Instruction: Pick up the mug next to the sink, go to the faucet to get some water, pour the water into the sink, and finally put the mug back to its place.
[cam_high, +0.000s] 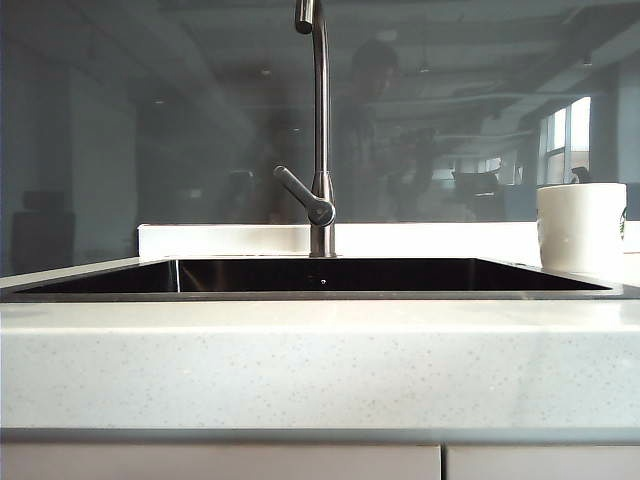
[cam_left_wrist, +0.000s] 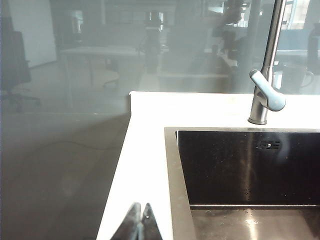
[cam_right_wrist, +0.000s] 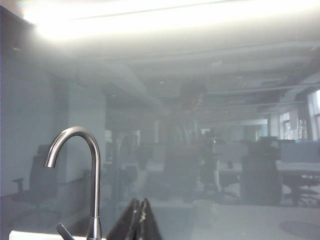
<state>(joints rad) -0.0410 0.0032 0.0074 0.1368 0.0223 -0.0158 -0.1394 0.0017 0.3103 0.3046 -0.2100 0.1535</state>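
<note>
White mug (cam_high: 581, 226) in full view, fingers (cam_left_wrist: 137, 222) pressed together.

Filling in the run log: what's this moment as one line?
left gripper: shut, empty, over counter | right gripper: shut, empty, raised | mug: upright right of sink

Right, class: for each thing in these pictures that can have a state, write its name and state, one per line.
White ceramic mug with green logo: upright on the countertop, right of the sink, not held.
Dark rectangular sink: no water visible.
Brushed-steel gooseneck faucet: no water running.
Left tool: shut, empty, above the counter's left edge.
Right tool: shut, empty, raised.
</note>
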